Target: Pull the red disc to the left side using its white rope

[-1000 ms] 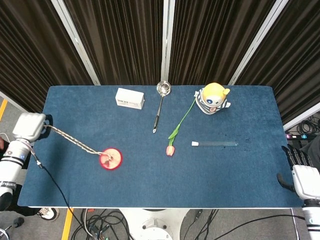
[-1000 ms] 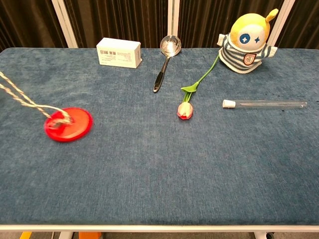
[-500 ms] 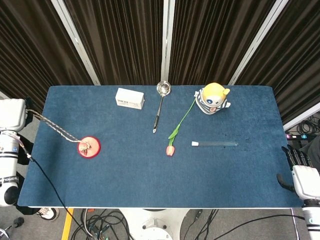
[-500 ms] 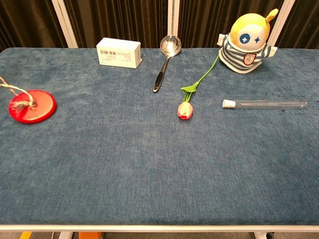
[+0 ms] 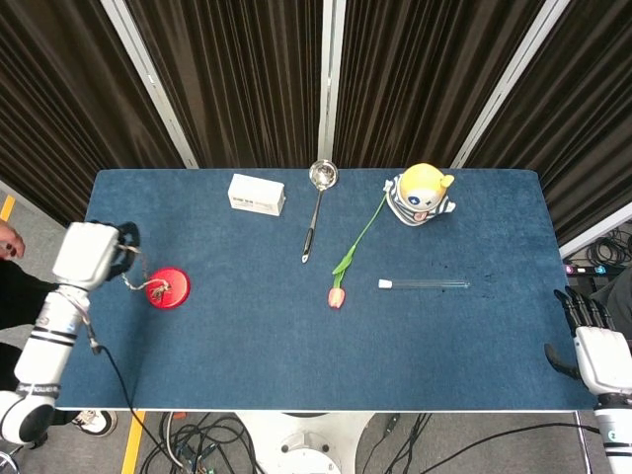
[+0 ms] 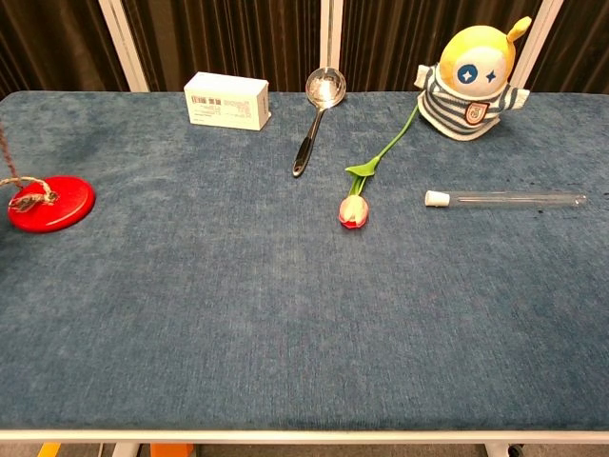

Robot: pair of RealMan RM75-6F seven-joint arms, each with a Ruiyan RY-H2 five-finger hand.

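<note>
The red disc (image 5: 168, 289) lies flat on the blue table near its left edge, also in the chest view as the red disc (image 6: 52, 203). Its white rope (image 5: 136, 276) is knotted at the disc's middle and runs a short way up-left, slack, into my left hand (image 5: 104, 250), which holds its end over the table's left edge. In the chest view the rope (image 6: 17, 180) leaves the frame at the left, and neither hand shows there. My right hand (image 5: 592, 341) hangs off the table's lower right corner, fingers apart, holding nothing.
Along the back stand a white box (image 5: 257, 195), a metal ladle (image 5: 316, 207) and a yellow plush toy (image 5: 422, 195). A tulip (image 5: 338, 294) and a glass test tube (image 5: 425, 284) lie mid-table. A person (image 5: 8, 240) is at the far left edge.
The disc slid left across the table, then stopped near the left edge. My left hand came back in over the table edge and the taut rope went slack. The right hand stayed put.
</note>
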